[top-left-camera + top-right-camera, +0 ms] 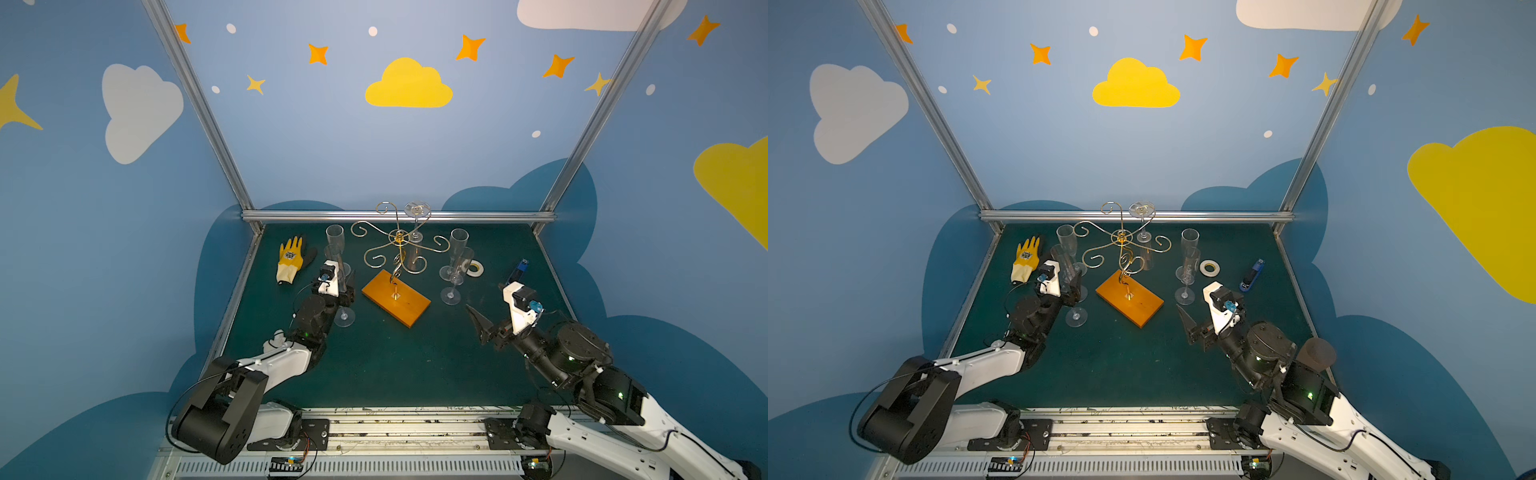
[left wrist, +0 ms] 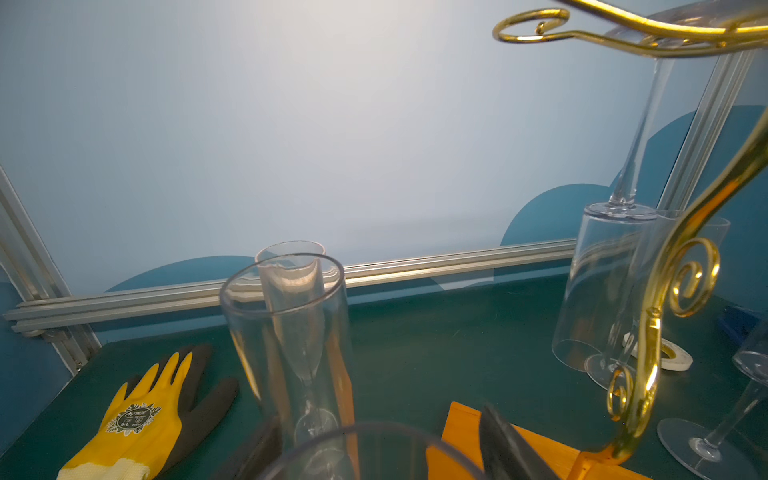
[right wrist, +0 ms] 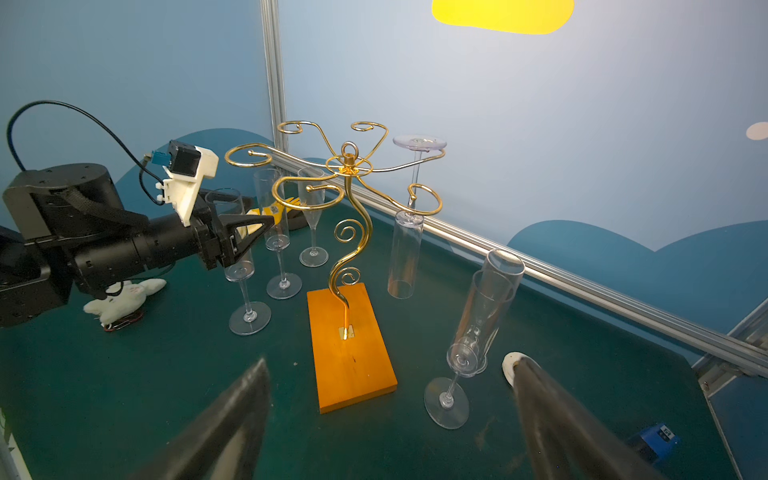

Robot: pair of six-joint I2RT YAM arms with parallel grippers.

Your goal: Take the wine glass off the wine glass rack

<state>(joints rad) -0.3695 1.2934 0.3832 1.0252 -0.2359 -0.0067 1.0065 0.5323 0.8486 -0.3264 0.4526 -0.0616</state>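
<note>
My left pincer [image 3: 247, 210] straddles a standing wine glass [image 3: 248, 318] beside the rack [image 3: 351, 357] — pinching or merely flanking, I cannot tell.

view from above the green table [image 1: 395, 365]; twelve o'clock is the far wall. centre: wine glass rack [image 1: 399, 243], curled gold wire arms on a twisted stem over an orange wooden base [image 1: 396, 298]. on the rack's one o'clock arm hangs a wine glass [image 1: 417, 210], foot up, bowl down. nine o'clock: left gripper [image 1: 345, 286], jaws either side of an upright flute [image 1: 344, 318] whose foot rests on the table; contact cannot be told. beyond it stand two more flutes [image 1: 334, 237]. ten o'clock: yellow-and-black work glove [image 1: 291, 259]. two to three o'clock: a fourth flute [image 1: 459, 241] and a fifth flute [image 1: 451, 296], both upright, with a tape roll [image 1: 473, 269] just beside them. four o'clock: right gripper [image 1: 476, 324], jaws spread, empty, apart from the glasses.
</note>
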